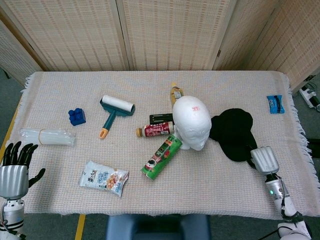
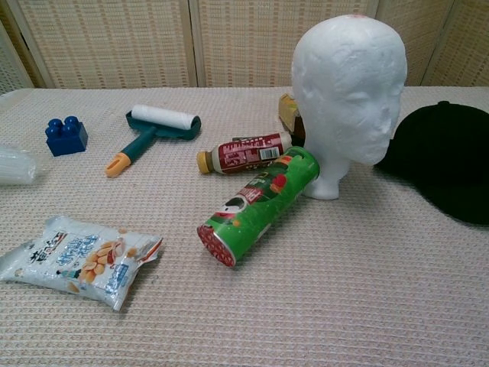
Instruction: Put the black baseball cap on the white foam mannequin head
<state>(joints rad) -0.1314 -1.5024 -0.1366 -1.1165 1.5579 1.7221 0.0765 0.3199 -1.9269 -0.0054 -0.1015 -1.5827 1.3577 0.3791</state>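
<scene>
While my left hand (image 1: 14, 171) hangs off the bench (image 1: 60, 195) edge, far left of the white foam mannequin head (image 1: 191, 121), its fingers are spread and empty. Just right of that head lies the black baseball cap (image 1: 234, 133). My right hand (image 1: 264, 160) touches the cap's near edge; whether it grips, I cannot tell.
</scene>
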